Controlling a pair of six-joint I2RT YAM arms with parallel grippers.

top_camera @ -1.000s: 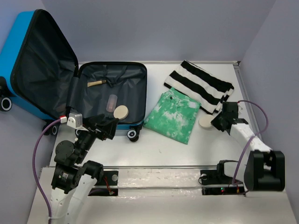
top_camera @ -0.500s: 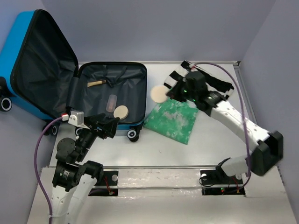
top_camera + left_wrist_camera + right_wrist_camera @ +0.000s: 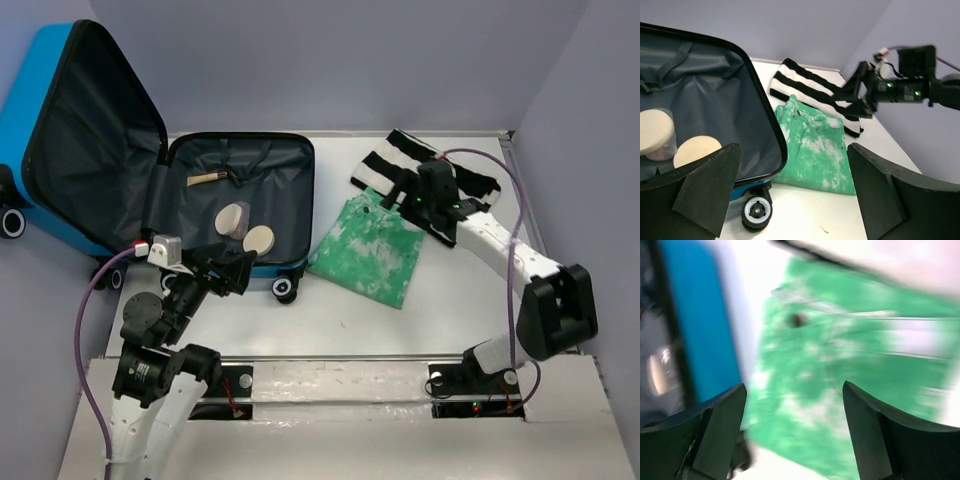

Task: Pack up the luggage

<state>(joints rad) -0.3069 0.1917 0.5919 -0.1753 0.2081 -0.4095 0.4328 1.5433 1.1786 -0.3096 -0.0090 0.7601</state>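
The blue luggage lies open at the left of the table, its lid standing up. On its dark lining rest two beige discs and a small wooden piece; the left wrist view shows one disc sitting on a clear jar. My right gripper hovers open and empty over the green tie-dye garment, beside the black-and-white striped garment. My left gripper stands open and empty by the luggage's near edge.
The luggage's wheel juts out onto the table beside the green garment's left corner. A raised rim runs along the table's right edge. Purple walls close the scene at the back and right.
My right gripper carried a beige disc from the table's right side leftwards, opened, and drew back over the green garment. The disc now lies in the luggage. The left arm barely moved.
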